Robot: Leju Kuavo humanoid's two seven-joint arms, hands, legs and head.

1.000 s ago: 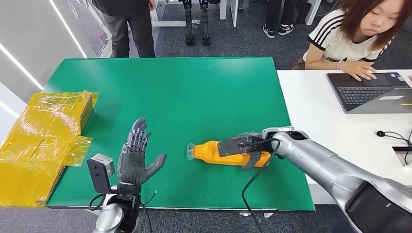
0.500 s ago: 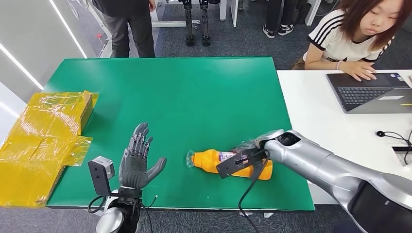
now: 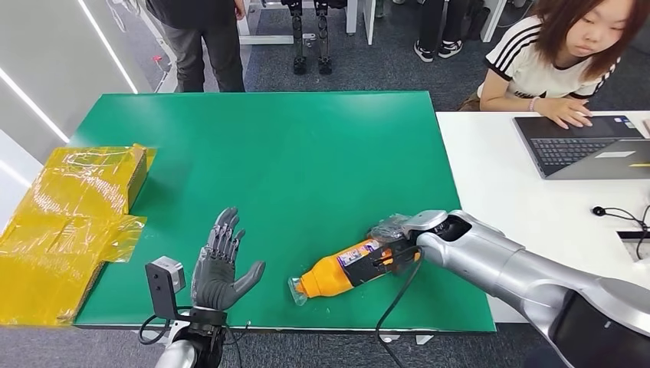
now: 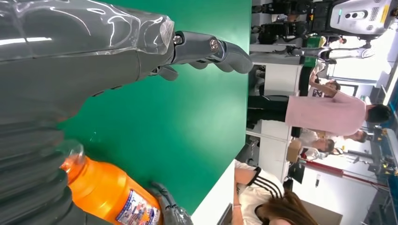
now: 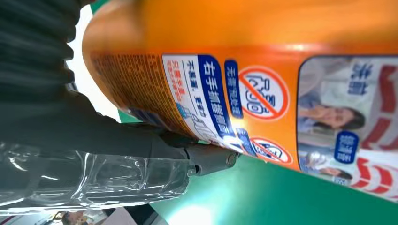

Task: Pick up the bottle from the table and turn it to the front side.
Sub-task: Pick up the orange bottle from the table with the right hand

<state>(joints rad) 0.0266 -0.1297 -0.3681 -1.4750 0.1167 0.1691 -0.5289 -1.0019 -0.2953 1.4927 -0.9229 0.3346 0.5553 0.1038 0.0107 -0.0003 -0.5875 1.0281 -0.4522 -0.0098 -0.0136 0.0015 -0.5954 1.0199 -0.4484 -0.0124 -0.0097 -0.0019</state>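
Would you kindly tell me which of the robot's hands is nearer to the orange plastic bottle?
Right. The right hand grips the orange plastic bottle around its labelled body, while the left hand hovers open beside its cap end, apart from it.

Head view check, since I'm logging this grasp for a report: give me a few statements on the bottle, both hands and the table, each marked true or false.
1. The right hand holds the orange bottle. True.
2. The bottle's cap end points toward the laptop. False: it points toward the table's near edge, on the left hand's side.
3. The left hand is empty, fingers spread. True.
4. The bottle's label is hidden. False: the label faces up, and the right wrist view shows its print.
5. Yellow wrapped packaging lies at the green table's left edge. True.
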